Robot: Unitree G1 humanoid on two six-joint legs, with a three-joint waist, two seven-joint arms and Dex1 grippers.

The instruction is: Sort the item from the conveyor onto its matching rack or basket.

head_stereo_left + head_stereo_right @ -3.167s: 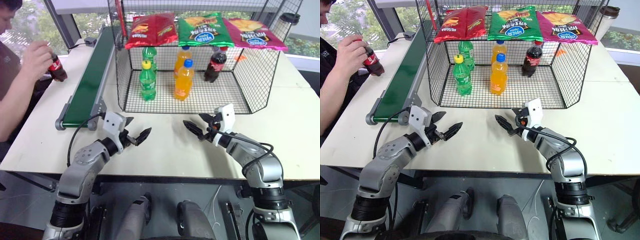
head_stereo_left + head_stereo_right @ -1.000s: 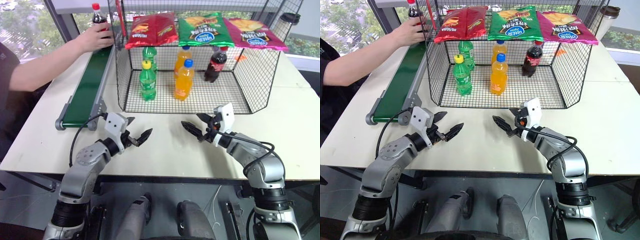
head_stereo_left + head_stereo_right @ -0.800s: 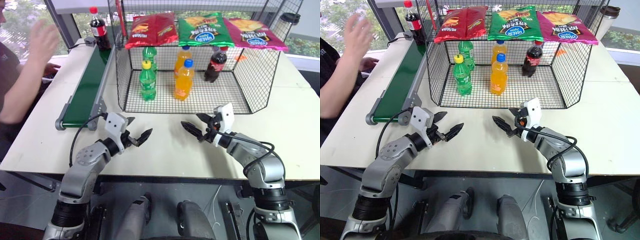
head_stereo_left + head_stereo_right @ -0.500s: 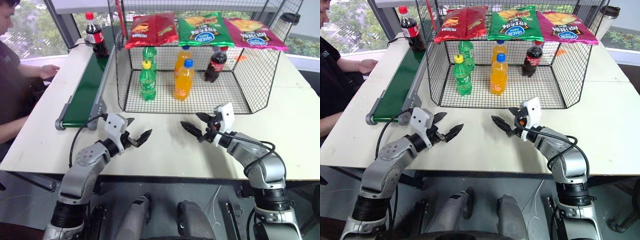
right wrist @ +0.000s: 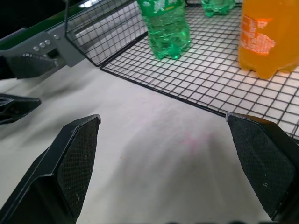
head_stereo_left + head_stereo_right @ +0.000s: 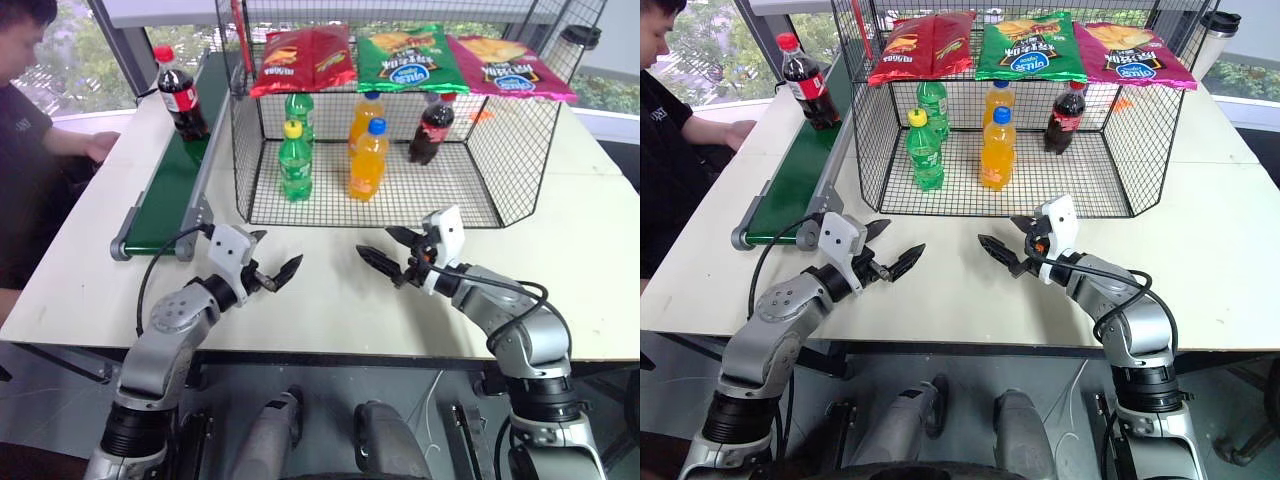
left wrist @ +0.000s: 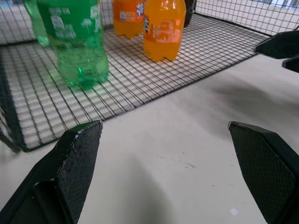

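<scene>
Waiting over the bench (image 6: 330, 300), both grippers, left (image 6: 272, 277) and right (image 6: 388, 256), are holding fingers apart while the cola bottle (image 6: 178, 93) is standing far up the conveyor (image 6: 170, 190).

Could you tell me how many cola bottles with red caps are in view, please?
2: one dark-brown plastic cola bottle stands upright on the dark-green conveyor belt; the other stands inside the black wire-mesh cage, right of the orange-drink bottles.
</scene>
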